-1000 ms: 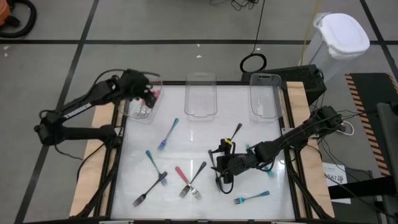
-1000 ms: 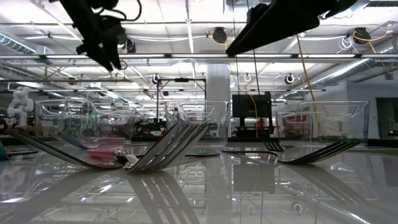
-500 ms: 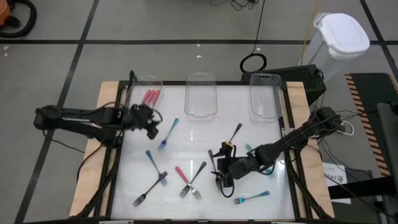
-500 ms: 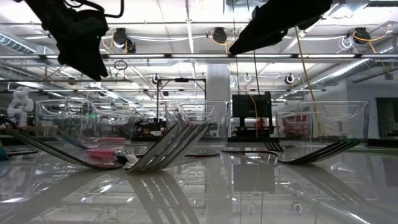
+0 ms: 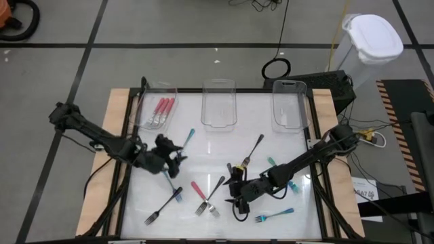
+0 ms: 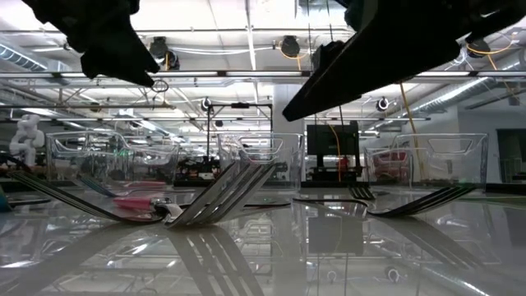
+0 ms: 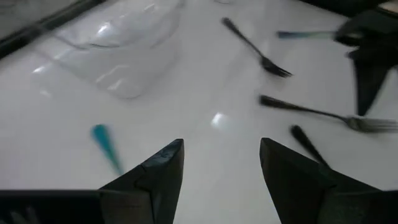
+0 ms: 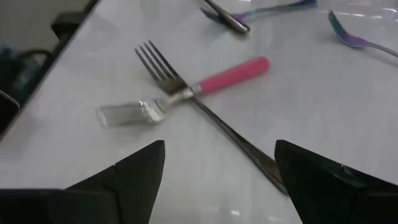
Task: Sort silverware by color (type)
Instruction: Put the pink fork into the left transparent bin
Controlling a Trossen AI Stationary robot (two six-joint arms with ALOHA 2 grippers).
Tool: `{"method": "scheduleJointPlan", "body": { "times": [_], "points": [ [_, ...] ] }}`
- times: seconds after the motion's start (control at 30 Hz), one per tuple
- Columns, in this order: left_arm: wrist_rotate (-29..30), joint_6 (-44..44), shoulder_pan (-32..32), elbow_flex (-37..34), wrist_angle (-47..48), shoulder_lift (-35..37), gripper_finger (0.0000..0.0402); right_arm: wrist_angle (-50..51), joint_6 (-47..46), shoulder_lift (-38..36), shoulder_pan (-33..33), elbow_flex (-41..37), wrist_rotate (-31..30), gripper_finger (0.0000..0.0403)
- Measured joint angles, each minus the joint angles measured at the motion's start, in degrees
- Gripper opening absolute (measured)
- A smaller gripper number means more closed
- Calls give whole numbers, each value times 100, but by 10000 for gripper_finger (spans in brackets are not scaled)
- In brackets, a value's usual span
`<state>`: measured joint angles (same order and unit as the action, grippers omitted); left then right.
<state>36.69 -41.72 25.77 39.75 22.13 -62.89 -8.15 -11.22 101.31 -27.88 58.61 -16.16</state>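
Note:
The silverware lies scattered on the white table. A pink fork (image 8: 233, 73) crosses a black fork (image 8: 239, 142) just ahead of my open right gripper (image 8: 221, 158), which hovers near the table's front middle (image 5: 234, 198). My left gripper (image 5: 180, 158) hangs open over the left middle; in its wrist view (image 7: 221, 163) nothing is between the fingers. A teal fork (image 7: 106, 144) lies beside them, black forks (image 7: 314, 113) farther off. Other teal forks (image 5: 183, 145) (image 5: 275, 215) and a black one (image 5: 163, 207) rest flat. Pink forks (image 5: 162, 108) lie in the left tray (image 5: 145, 122).
Three clear trays stand along the far edge: left, middle (image 5: 219, 119) and right (image 5: 287, 122). Another black fork (image 5: 253, 148) lies between the two grippers. The low view shows both arms high above the forks (image 6: 218, 197). Wooden table edges flank the white surface.
My left gripper has swung away from the left tray toward the near edge and the table's middle, sinking as it went. My right gripper has dropped a little and edged toward the crossed pink and black forks. No fork has moved.

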Motion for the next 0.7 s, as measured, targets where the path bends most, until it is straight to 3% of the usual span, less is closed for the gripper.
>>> {"method": "scheduleJointPlan", "body": {
  "times": [0.17, 0.47, 0.7],
  "points": [
    [433, 5, 544, 0, -908, -659, 209, -277, 35, 134, -115, 0, 106, 299],
    [974, 184, 1087, 0, -2265, -1573, 209, -386, 298, 150, -919, 0, 70, 282],
    [1040, 465, 1128, 7, -3250, -1686, 209, -408, 777, 196, -1247, 49, -770, 269]
  ]
}}
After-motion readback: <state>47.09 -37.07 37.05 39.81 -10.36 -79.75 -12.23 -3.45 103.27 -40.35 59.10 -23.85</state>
